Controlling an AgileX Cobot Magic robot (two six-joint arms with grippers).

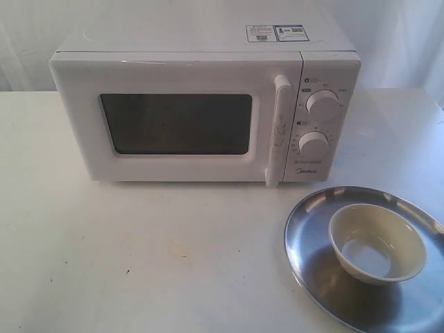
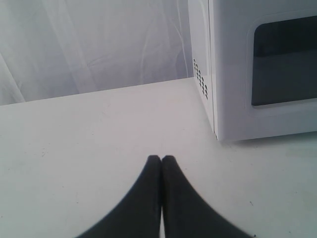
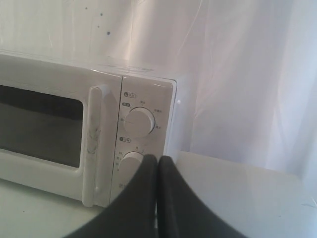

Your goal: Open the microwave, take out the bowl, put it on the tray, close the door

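The white microwave (image 1: pixel 208 111) stands at the back of the table with its door (image 1: pixel 173 121) shut and the bar handle (image 1: pixel 281 128) upright. The cream bowl (image 1: pixel 377 243) sits in the silver tray (image 1: pixel 309 229) at the front right. Neither arm shows in the exterior view. My left gripper (image 2: pixel 161 158) is shut and empty, over bare table beside the microwave's (image 2: pixel 262 69) vented side. My right gripper (image 3: pixel 158 158) is shut and empty, in front of the lower knob (image 3: pixel 130 161), short of the door handle (image 3: pixel 94 144).
White table (image 1: pixel 139 257) spreads in front of the microwave. A white cloth backdrop (image 1: pixel 402 35) hangs behind. Two knobs (image 1: pixel 322 104) sit on the control panel right of the door. The tray reaches the table's front right edge.
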